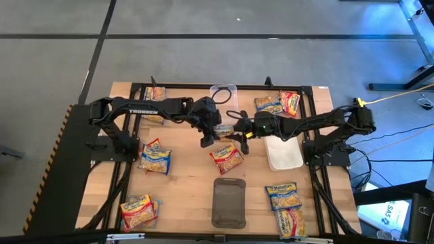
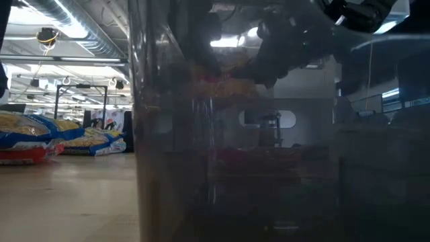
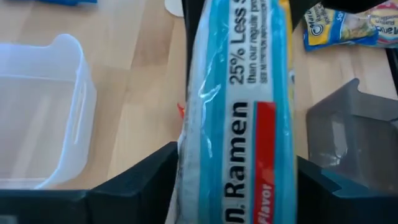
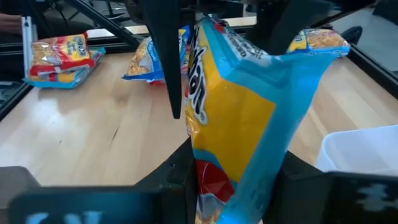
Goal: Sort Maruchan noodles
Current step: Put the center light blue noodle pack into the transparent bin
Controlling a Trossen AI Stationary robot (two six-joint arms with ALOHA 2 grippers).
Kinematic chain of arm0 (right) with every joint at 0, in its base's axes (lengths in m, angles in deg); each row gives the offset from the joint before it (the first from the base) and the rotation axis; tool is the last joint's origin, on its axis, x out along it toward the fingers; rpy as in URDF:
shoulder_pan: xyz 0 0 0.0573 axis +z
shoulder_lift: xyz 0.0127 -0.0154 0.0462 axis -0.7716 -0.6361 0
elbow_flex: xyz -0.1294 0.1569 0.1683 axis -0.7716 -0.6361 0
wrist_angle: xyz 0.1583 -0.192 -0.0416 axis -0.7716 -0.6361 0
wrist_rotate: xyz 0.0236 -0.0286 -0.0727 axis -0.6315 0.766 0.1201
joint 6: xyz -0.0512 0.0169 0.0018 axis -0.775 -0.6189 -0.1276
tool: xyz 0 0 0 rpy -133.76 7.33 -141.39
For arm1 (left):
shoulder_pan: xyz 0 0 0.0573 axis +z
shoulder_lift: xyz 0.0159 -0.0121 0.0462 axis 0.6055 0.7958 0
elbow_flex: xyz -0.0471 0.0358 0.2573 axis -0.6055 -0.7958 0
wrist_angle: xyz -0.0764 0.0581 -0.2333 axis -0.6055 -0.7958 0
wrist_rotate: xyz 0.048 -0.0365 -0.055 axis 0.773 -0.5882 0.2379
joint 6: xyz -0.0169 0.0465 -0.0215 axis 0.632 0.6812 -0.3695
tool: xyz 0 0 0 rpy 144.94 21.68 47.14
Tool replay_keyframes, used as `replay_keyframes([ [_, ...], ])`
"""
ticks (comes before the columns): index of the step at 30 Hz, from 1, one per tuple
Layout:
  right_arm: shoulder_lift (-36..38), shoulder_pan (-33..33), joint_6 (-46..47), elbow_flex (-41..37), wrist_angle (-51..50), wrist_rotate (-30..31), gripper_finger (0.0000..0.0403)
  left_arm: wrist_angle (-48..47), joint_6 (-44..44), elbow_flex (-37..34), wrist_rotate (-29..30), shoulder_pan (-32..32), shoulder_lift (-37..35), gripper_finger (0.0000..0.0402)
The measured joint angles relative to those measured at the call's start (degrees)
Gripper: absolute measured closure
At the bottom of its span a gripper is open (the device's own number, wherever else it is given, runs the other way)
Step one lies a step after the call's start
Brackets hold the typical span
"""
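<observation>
Both claws are closed on one blue Maruchan packet (image 1: 226, 130), held up over the middle of the wooden table (image 1: 183, 190). Each of its long sides is squeezed by the left gripper (image 3: 236, 180), as seen in the left wrist view. One end of it is pinched by the right gripper (image 4: 233, 177), and the left arm's dark fingers (image 4: 163, 56) are seen beyond it.

It looks like a hand-over from one arm to the other. To do it well, only one claw should be opened, and slowly, once the other's hold is firm. The crinkly plastic is slippery, so a pull by both arms at once could tear or drop it.

Right under the arms, a red packet (image 1: 226, 156) is lying on the table. It should not be bumped when the blue one is carried away. A white tray (image 1: 283, 153) is just beside the right arm, and a dark grey tray (image 1: 228, 202) is nearer the front edge. A clear tub (image 1: 223, 93) is at the back edge.

More packets are near the corners: two at the back right (image 1: 279, 104), two at the front right (image 1: 285, 207), two at the left (image 1: 155, 157), more at the back left, and some at the front left (image 1: 138, 211). Bare wood is left between them, so open room is there for moving.
</observation>
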Motion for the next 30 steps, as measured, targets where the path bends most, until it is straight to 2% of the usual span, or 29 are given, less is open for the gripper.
replay_keyframes([
  [8, 0.0, 0.0, 0.3, 0.0, 0.6, -0.1, 0.0298, 0.0, 1.8, 0.0, 0.1, 0.1, 0.0, 0.0283],
  [14, 0.6, 0.0, 0.1, 0.0, 0.6, 0.1, 0.0224, 0.0, 1.4, 0.0, 1.0, 0.1, 0.1, 0.0285],
  [17, 4.4, 0.0, -1.1, 0.0, -4.4, 0.1, 0.0186, -0.6, 1.4, 0.0, 1.5, 0.1, -0.3, 0.0285],
  [20, 11.0, 0.0, -2.9, 0.0, -14.3, 1.9, 0.0159, -0.7, 1.7, 0.0, 3.3, 0.5, -1.7, 0.0285],
  [26, 23.5, 0.0, -3.3, -0.1, -33.1, 11.2, 0.0136, -4.8, 6.9, 5.0, 7.7, 3.6, -1.7, 0.0283],
  [30, 27.1, 0.0, -3.0, -2.8, -34.4, 14.3, 0.0135, -7.6, 12.1, 11.2, 8.7, 7.2, 1.0, 0.0282],
])
